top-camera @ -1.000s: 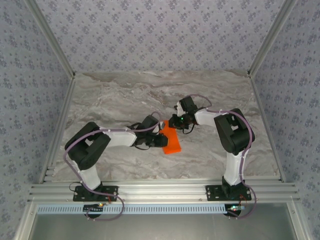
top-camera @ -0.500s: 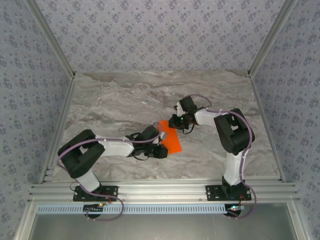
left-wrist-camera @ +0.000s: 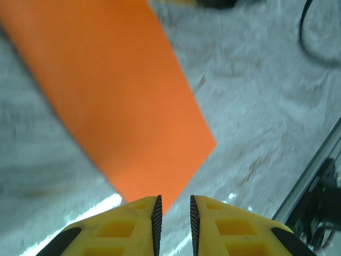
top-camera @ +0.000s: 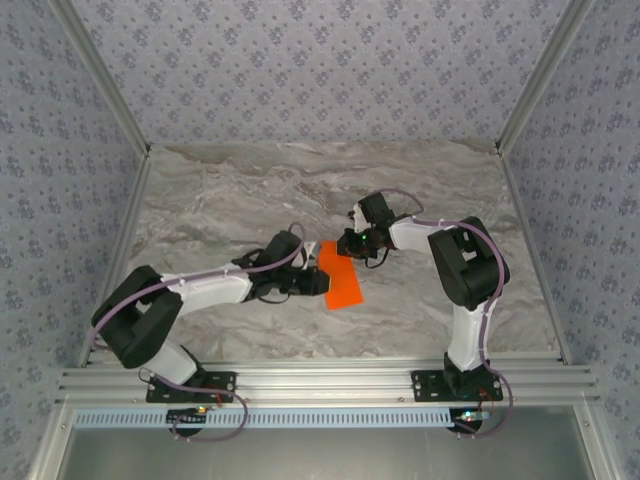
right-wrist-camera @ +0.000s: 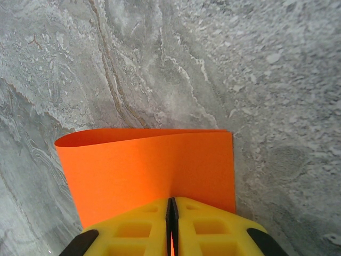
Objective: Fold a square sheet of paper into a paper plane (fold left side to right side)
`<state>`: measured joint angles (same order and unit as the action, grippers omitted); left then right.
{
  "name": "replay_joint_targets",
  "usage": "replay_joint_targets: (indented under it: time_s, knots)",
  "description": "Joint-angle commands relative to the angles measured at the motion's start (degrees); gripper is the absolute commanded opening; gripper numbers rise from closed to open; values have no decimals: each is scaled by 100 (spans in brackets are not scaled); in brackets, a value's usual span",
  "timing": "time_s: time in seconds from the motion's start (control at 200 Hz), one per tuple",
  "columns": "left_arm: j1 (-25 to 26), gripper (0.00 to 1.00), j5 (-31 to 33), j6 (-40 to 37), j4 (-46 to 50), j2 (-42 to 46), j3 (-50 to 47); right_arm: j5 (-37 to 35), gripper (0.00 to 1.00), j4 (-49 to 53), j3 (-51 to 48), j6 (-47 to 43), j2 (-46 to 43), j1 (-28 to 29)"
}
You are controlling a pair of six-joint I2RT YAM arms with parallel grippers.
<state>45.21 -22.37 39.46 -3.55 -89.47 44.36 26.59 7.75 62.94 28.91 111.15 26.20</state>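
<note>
Right hand [right-wrist-camera: 171,205] is pressing down on the orange paper [right-wrist-camera: 154,165] at its 12 o'clock end. Left hand [left-wrist-camera: 173,205] sits slightly spread at the paper's 9 o'clock side, low over the table [right-wrist-camera: 240,64].

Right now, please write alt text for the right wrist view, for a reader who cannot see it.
The yellow right gripper is shut on top of an orange sheet of paper lying on a grey marble table. The paper's left edge looks like a soft fold, bulging a little at the far end.
</note>
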Motion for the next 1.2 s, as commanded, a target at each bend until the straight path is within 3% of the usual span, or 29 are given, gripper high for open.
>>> replay_joint_targets:
  time_s: [0.0,0.255,0.49,0.575,0.735,0.814,1.019,1.194]
  knots:
    - [-38,23,-209,-302,70,-520,506,-365,14,526,-159,31,146,49]
    - [-46,23,40,-268,-43,-1517,1021,-256,14,394,-211,44,40,64]
    - [-39,22,254,-46,-203,-1652,705,7,16,95,-188,84,-274,10]
    - [-1,22,348,8,-145,-1644,620,57,22,193,-57,45,-501,-90]
    - [141,22,598,44,-10,-1617,590,-291,43,795,33,-264,-1394,-251]
    - [166,22,619,57,28,-1659,633,-486,46,1109,-163,-470,-1885,-255]
    - [173,21,672,65,89,-1679,665,-24,28,890,-1488,-197,-2761,-123]
    - [177,21,695,62,135,-1655,696,12,17,467,-2215,173,-2722,324]
